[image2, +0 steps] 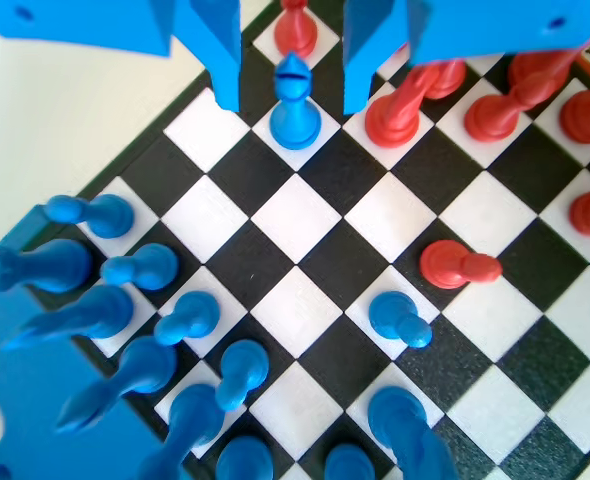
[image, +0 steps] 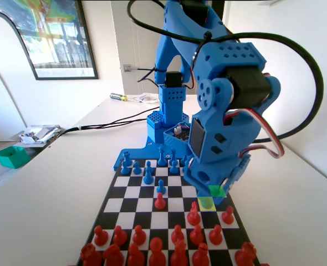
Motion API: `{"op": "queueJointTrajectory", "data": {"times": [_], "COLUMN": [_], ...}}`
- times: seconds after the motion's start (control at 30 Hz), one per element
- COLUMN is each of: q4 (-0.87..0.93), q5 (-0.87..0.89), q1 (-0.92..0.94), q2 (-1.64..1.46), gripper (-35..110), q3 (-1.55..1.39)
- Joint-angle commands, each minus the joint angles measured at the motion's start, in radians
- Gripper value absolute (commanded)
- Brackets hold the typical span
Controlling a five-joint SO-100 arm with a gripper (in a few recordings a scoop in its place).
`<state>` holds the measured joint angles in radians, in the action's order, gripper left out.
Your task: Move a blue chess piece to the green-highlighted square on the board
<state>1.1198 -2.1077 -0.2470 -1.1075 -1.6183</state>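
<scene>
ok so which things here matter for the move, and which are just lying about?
Job: gripper, blue chess piece, green-highlighted square, board.
Lying about: green bin, yellow-handled tool, papers, other blue pieces, red pieces.

Gripper: we see our gripper [image2: 293,85] hanging from the top edge, jaws apart.
Blue chess piece: the blue chess piece [image2: 295,105] stands upright between the jaws, touching neither.
Board: the board [image2: 295,220] spreads below us.
Red pawns: red pawns [image2: 405,110] crowd just right of the right jaw.
Blue pawns: blue pawns [image2: 185,318] sit well below, lower left.
</scene>
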Motion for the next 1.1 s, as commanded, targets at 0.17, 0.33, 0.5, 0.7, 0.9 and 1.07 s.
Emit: {"op": "queueJointTrajectory", "data": {"times": [0.17,0.33,0.5,0.7,0.9,1.07], "q4": [-0.031,-0.029,-0.023,0.018,0.103,0.08], "q5": [0.005,-0.006,-0.017,-0.026,-0.015,0.018], "q1": [-0.035,-0.031,-0.028,-0.025,-0.044,-0.086], "q2": [-0.101,-0.101,-0.101,-0.101,-0.144,-0.183], "gripper": [11,6,2,1,1,1], "q3": [-0.028,-0.023,-0.023,-0.008,0.023,-0.02]}}
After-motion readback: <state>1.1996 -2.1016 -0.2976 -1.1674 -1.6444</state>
